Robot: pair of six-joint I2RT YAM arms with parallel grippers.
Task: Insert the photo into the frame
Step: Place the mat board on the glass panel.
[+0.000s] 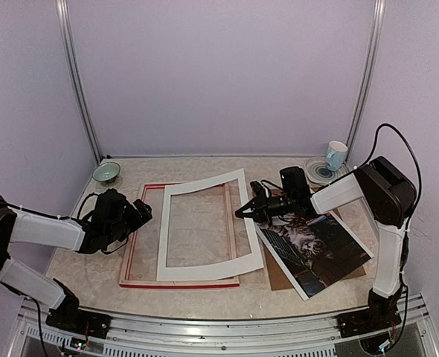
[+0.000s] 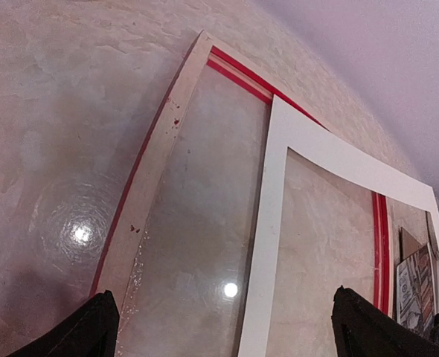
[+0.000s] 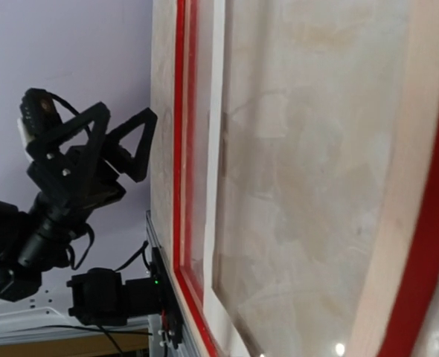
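The frame (image 1: pixel 179 281) lies flat mid-table, pale wood back up, red edges showing (image 2: pixel 160 163) (image 3: pixel 181 149). A white card mat (image 1: pixel 204 269) rests askew on it, also seen as white mat (image 2: pixel 268 223) and a pale strip of mat (image 3: pixel 218 149). The photo (image 1: pixel 312 245), a cat print, lies face up to the right on a brown board; a sliver of the photo (image 2: pixel 413 286) shows in the left wrist view. My right gripper (image 1: pixel 242 212) is shut, pinching the mat's right edge; its fingers are outside its own wrist view. My left gripper (image 1: pixel 141 212) (image 2: pixel 227 325) (image 3: pixel 126 119) hangs open over the frame's left rail, holding nothing.
The brown backing board (image 1: pixel 279 274) sticks out under the photo. A green bowl (image 1: pixel 106 172) stands at the back left, and a cup (image 1: pixel 336 155) on a saucer (image 1: pixel 316 172) at the back right. A metal rail (image 1: pixel 227 327) runs along the near table edge.
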